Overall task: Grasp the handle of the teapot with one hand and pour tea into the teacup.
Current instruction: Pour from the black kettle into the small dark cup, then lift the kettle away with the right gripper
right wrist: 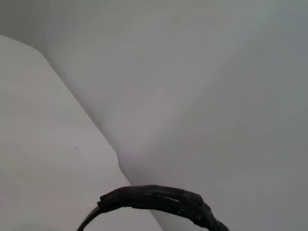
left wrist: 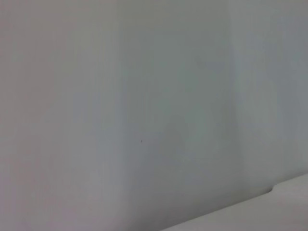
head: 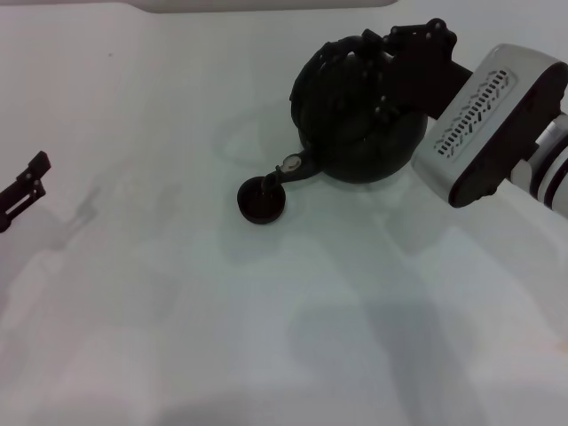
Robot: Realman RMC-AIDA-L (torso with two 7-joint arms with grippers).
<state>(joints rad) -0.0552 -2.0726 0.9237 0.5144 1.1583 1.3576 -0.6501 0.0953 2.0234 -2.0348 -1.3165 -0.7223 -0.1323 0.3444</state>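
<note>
The matte-black teapot [head: 364, 124] is at the back right of the white table, tipped toward my left. Its short spout with the pale ring [head: 290, 166] points down at the rim of the tiny dark teacup [head: 262, 200], which stands on the table just left of and in front of the pot. My right gripper [head: 383, 51] comes in from the right and is shut on the black arched handle [head: 342, 55] at the pot's top. Part of the handle also shows in the right wrist view [right wrist: 159, 199]. My left gripper [head: 27, 185] is parked at the far left edge, well away from the teapot and teacup.
The white table [head: 222, 337] fills the head view. A pale raised edge [head: 266, 5] runs along the back. The right arm's white and grey housing [head: 484, 124] hangs over the table's right side. The left wrist view shows only a plain white surface [left wrist: 144, 120].
</note>
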